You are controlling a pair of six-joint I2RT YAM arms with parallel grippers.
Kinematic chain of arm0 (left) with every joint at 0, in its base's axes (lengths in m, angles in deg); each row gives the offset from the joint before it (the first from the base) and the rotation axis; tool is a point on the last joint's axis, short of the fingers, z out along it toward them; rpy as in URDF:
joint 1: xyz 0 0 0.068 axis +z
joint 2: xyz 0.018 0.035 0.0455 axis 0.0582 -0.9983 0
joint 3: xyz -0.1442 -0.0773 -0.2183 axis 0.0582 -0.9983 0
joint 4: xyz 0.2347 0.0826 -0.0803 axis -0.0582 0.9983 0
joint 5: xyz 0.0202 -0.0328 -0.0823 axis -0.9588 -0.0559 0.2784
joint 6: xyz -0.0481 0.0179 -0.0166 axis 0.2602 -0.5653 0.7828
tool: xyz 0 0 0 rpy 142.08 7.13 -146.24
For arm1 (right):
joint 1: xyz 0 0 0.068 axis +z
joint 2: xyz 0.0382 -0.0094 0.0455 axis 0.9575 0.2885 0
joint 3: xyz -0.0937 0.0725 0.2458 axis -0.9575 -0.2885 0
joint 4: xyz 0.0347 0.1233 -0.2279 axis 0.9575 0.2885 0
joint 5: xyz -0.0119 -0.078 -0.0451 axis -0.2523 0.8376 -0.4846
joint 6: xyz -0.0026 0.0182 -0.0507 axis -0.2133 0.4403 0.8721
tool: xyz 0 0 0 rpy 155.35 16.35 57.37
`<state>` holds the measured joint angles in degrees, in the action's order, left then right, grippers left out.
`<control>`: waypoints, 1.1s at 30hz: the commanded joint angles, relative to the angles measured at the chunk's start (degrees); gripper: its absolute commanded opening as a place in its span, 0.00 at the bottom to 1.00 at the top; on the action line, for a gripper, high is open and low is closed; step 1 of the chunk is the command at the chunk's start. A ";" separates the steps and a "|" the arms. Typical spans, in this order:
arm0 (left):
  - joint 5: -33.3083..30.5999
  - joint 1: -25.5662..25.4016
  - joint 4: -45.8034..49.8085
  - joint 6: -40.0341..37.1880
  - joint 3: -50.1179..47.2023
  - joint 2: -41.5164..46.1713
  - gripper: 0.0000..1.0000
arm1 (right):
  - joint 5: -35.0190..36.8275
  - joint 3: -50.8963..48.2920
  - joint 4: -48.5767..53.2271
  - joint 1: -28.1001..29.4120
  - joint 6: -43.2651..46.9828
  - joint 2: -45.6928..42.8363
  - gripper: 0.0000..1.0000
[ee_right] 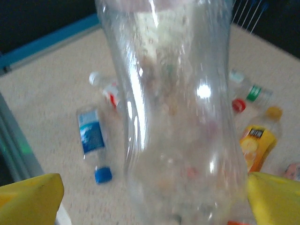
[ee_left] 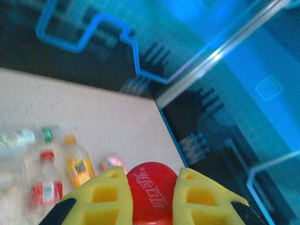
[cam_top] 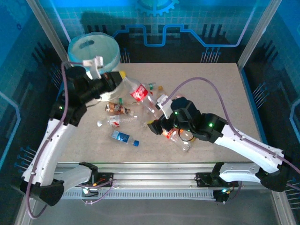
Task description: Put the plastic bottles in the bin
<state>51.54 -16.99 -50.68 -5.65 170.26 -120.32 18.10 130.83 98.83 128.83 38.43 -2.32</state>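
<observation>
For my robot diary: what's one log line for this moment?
left gripper: shut on red-capped bottle | right gripper: open around clear bottle

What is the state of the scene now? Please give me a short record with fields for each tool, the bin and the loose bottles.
left tool: shut on the red cap of the red-label cola bottle, close to the bin
right tool: open, jaws wide around a clear bottle
bin: upright, at the far left
loose bottles: several lying on the table, among them a blue-label bottle and an orange juice bottle
</observation>
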 commanded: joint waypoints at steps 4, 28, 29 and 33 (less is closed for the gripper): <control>-7.08 5.61 3.12 -9.14 18.12 -8.02 0.00 | 2.16 6.10 -6.32 -0.48 1.39 2.67 1.00; -23.95 19.47 -0.50 -14.50 38.09 -23.17 0.00 | -2.14 16.38 -19.26 5.00 -2.42 17.91 1.00; -24.09 19.90 -0.63 -14.31 38.17 -23.29 0.00 | -1.82 16.65 -18.75 5.57 -2.02 18.31 1.00; -26.46 20.56 -0.66 -15.24 37.93 -23.55 0.00 | -1.25 19.34 -15.08 7.19 -1.44 20.92 1.00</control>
<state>27.91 2.88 -50.07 -20.12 206.48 -143.93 16.03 147.75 82.29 134.73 37.47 16.91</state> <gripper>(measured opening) 0.201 0.999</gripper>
